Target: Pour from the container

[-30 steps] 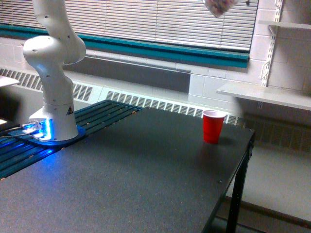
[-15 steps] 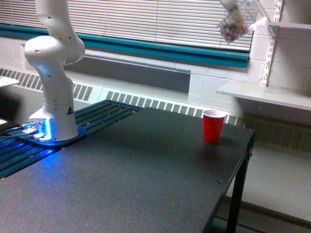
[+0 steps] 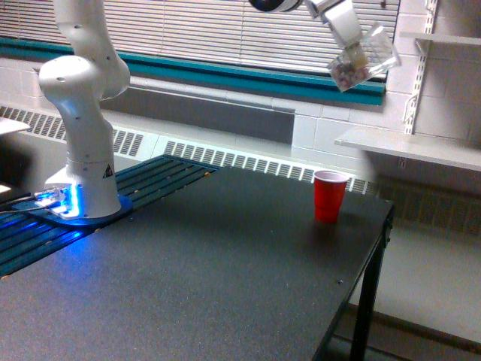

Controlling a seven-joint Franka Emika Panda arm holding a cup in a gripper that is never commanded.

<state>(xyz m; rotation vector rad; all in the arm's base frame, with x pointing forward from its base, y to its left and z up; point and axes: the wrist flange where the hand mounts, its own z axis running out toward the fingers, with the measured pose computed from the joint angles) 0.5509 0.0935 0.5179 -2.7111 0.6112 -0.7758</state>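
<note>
- Since the earlier pictures, the container [image 3: 363, 59] has come lower and a bit toward the exterior view's right, and more of the gripper [image 3: 347, 34] is now inside the picture at the top edge.
- Nearest to the camera is the dark table [image 3: 188, 286], with a bare speckled top and a black leg at the exterior view's right.
- On the exterior view's left, the white robot base [image 3: 83, 150] stands on a blue glowing mount, beside dark slats with teal edges. It carries a small black triangle warning sticker; its writing is too small to read.
- Farther back, near the right edge of the table, the red cup [image 3: 330, 195] stands upright with the mouth open to the top.
- High above the red cup and a little to the exterior view's right, well apart from it, the container hangs in the air. It is see-through, with brownish-pink bits lying in its lower left part.
- The container is strongly tilted; its long axis runs from lower left to upper right. Which end is the mouth I cannot tell.
- The gripper's white fingers [image 3: 342, 22] are closed on the upper left side of the container and carry it.
- Behind are window blinds [image 3: 225, 30], a teal sill, a white radiator grille and wall shelves [image 3: 421, 147].
</note>
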